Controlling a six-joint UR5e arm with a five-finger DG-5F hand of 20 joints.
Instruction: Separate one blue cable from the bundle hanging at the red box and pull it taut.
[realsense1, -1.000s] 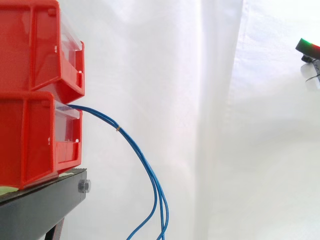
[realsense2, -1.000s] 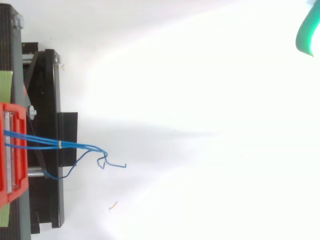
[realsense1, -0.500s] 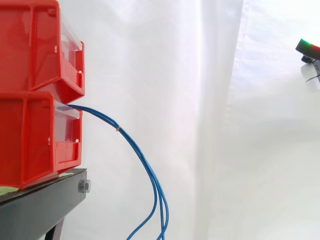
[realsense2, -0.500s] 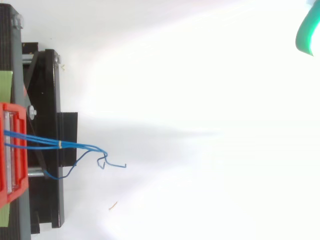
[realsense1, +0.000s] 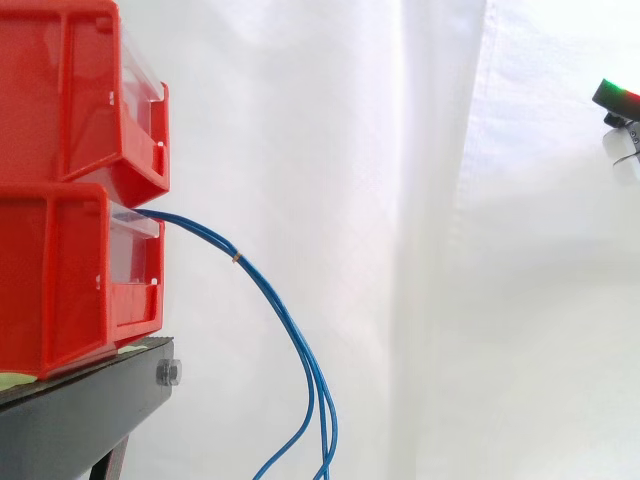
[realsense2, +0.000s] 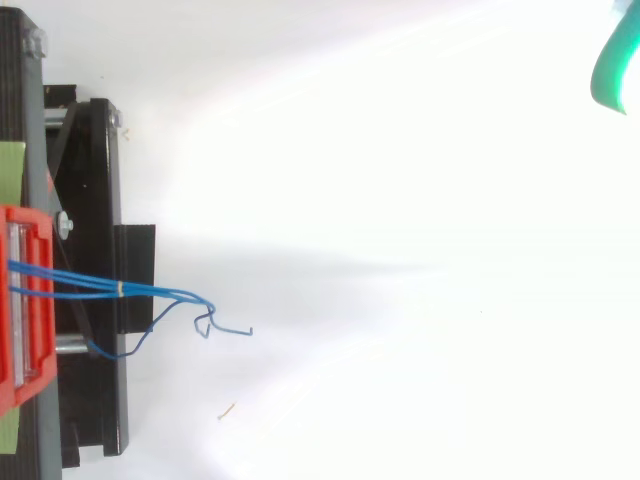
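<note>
A bundle of thin blue cables (realsense1: 285, 325) comes out of the lower red box (realsense1: 75, 275) and hangs down in a curve, held together by a small tan tie near the box. From above, the blue cables (realsense2: 150, 292) run right from the red box (realsense2: 25, 300) and end in loose bent tips. My hand (realsense1: 622, 120) sits at the far right edge, high up and far from the cables; a green glowing pad (realsense2: 615, 65) of it shows in the top view's upper right corner.
Two red bins are stacked on a black stand (realsense1: 90, 405), whose frame (realsense2: 95, 280) lies at the left in the top view. A white curtain forms the backdrop. A tiny tan scrap (realsense2: 228, 410) lies on the white floor.
</note>
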